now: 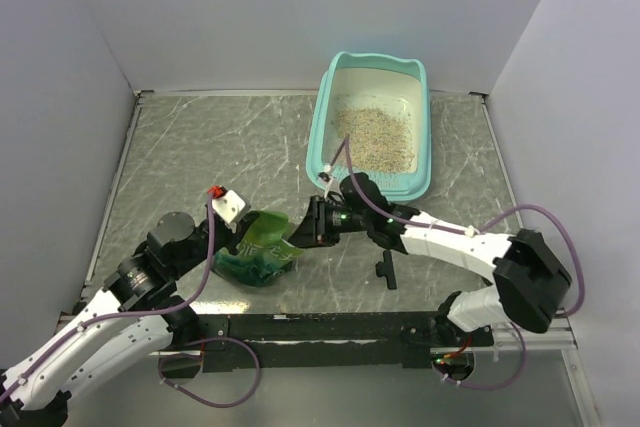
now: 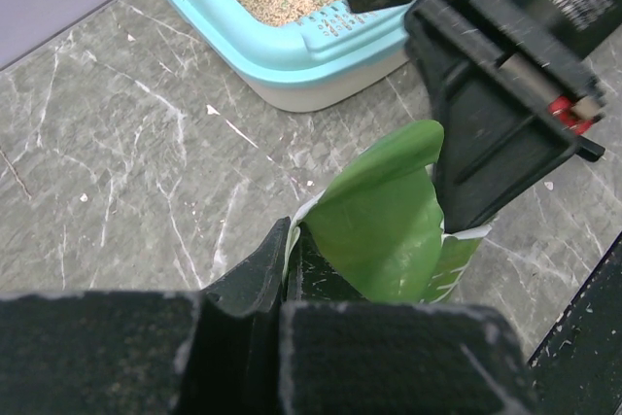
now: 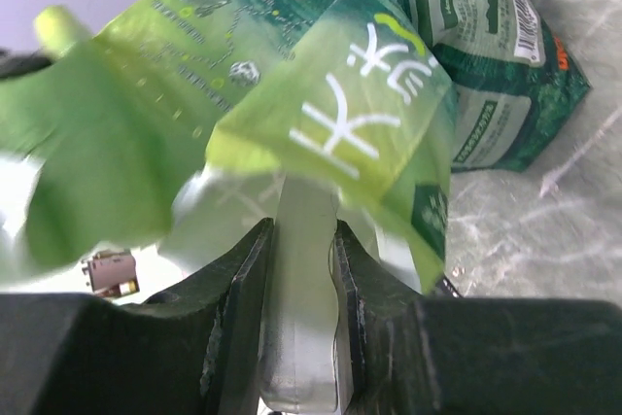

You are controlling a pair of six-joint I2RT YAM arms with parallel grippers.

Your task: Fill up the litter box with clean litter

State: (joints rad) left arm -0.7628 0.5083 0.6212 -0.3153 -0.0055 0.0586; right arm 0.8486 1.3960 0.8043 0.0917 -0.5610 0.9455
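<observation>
Tan clean litter (image 1: 375, 137) sits in the litter box (image 1: 388, 187), beyond left end effector (image 2: 288, 238) pinching green pouch (image 1: 262, 247) and right end effector pinching pale thing inside it.

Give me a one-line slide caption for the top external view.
The left gripper pinches a green pouch and the right gripper a pale thing inside it, near a teal litter box holding tan litter.

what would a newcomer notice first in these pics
Most striking is the green pouch near the front middle of the table, caught between both arms: the left gripper pinches an edge of it and the right gripper a pale thing inside it. Behind it, just right of centre, sits the big teal litter box, with a patch of tan clean litter inside.
</observation>
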